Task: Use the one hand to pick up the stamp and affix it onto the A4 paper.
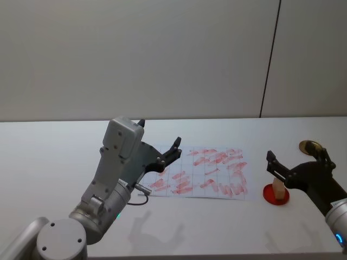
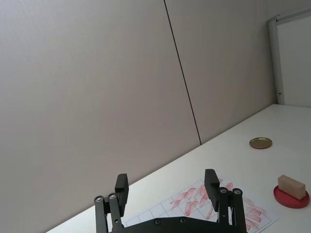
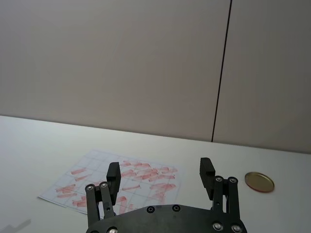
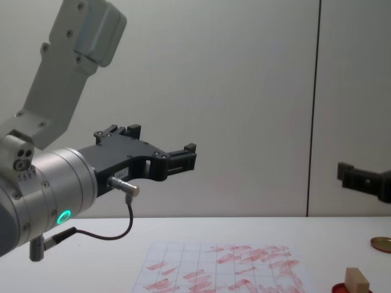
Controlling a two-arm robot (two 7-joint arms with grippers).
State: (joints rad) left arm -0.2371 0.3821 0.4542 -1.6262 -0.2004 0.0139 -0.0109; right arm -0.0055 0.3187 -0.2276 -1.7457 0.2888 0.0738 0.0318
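Head view: you look forward and down on the table (image 1: 54,162), wall beyond. Chest view: lower, side-on across it. Wrist views sit close behind the left gripper (image 2: 166,182) and right gripper (image 3: 160,170), tilted up at the wall. All four share the A4 paper (image 1: 206,170) and the gold disc (image 1: 309,145).

Left gripper (image 4: 162,146) hangs high over the A4 paper (image 4: 226,268), right gripper (image 4: 353,176) pokes in above the stamp (image 4: 357,281) on its red pad (image 4: 338,288).
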